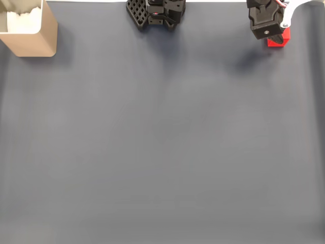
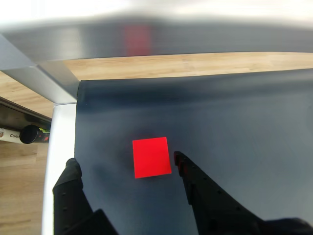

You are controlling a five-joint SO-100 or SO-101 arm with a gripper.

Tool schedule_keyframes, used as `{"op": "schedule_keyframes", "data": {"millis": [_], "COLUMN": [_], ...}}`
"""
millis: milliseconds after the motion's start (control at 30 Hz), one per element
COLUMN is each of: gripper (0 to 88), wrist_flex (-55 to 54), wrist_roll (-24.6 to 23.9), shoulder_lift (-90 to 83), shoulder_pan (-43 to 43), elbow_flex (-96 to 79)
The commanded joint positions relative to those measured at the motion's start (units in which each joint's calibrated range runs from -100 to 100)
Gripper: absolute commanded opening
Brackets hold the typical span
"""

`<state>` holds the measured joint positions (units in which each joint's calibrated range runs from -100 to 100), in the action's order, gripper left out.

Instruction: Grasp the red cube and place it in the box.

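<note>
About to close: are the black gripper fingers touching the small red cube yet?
Apart. In the wrist view, dark mat shows between the red cube and each of the fingers of the open gripper.

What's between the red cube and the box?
In the fixed view, the arm's black base stands between the red cube and the box; the rest is bare dark mat.

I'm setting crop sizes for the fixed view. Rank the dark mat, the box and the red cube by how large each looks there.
Largest to smallest in the fixed view:
1. Dark mat, covering nearly the whole picture.
2. Box, cut off by the picture's edge.
3. Red cube, partly hidden under the gripper, so its full extent is unsure.
</note>
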<state>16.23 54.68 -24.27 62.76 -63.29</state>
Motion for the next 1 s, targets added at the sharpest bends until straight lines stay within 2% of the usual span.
{"op": "schedule_keyframes", "data": {"millis": [0, 967], "gripper": [43.6, 43.6], "wrist_flex": [-1.23, -4.02], "wrist_roll": [-0.54, -0.83], "shoulder_lift": [0.01, 3.56], "shoulder_pan": [0.38, 0.31], "elbow_flex": [0.06, 0.43]}}
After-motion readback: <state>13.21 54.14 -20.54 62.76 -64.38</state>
